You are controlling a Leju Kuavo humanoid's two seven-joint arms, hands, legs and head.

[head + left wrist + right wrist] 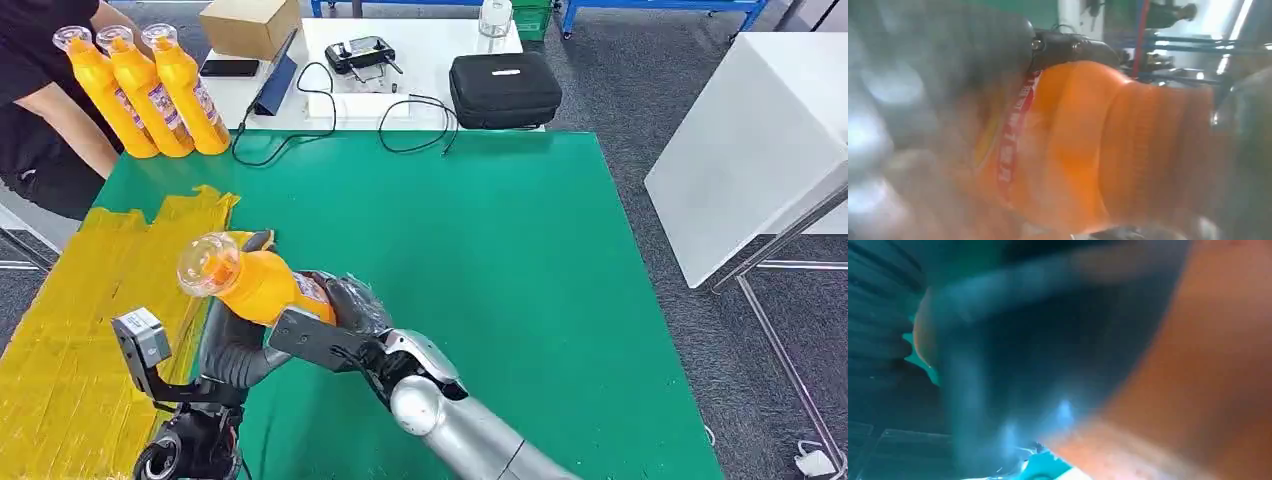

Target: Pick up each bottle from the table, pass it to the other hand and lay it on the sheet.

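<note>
An orange bottle [262,286] with a clear cap [207,264] is held tilted above the left part of the green table [480,260], beside the yellow sheet [70,340]. My right hand [352,305] grips its lower body from the right. My left hand [232,345] wraps it from below and the left, a dark finger [259,240] showing over its shoulder. In the left wrist view the bottle [1088,150] is very close, with dark fingers [1073,47] across it. The right wrist view is blurred, with the orange bottle [1208,365] against dark fingers [1048,350].
Three more orange bottles [150,90] stand at the table's far left corner, beside a person [40,110] in black. Behind the table lie cables [400,125], a black case [505,88], a controller [362,52] and a cardboard box [250,25]. A white table [760,140] stands to the right.
</note>
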